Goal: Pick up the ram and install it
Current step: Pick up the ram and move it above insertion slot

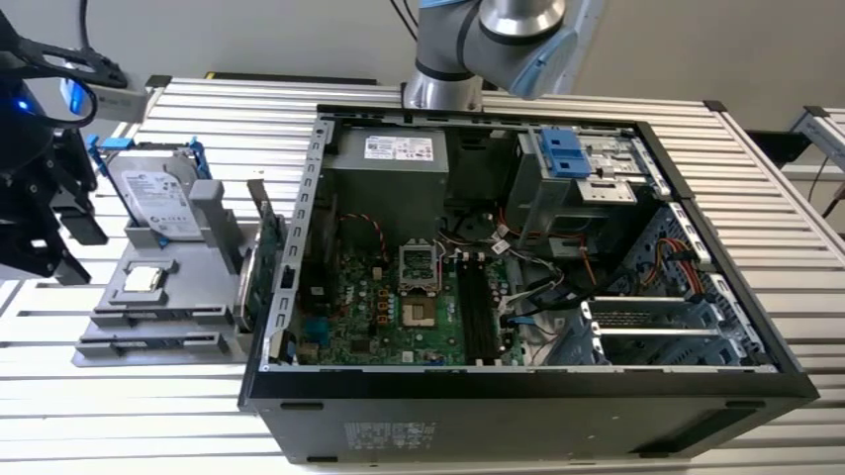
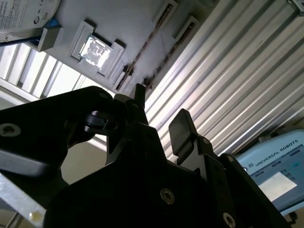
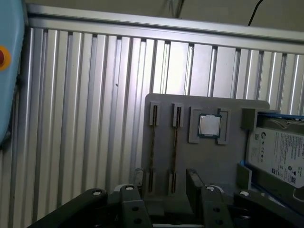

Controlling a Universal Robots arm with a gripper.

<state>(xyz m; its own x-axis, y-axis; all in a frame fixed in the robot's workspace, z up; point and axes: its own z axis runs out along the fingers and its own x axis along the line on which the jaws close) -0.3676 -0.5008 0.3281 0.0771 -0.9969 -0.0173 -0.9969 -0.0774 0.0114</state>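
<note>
Two black fingers [image 3: 137, 176] of my gripper [image 3: 165, 183] stand wide apart and hold nothing. Straight ahead of the gap between them, untouched, the ram [image 3: 175, 142] stands edge-on in a narrow slot of the grey holder [image 3: 209, 161]. Just past it to one side lies a square chip [image 3: 209, 125], then the hard drive [image 3: 280, 154]. Farther off, on the end of the holder, a green card [image 1: 268, 247] stands upright beside the open computer case [image 1: 528, 401], all on the ribbed metal table [image 3: 71, 118].
</note>
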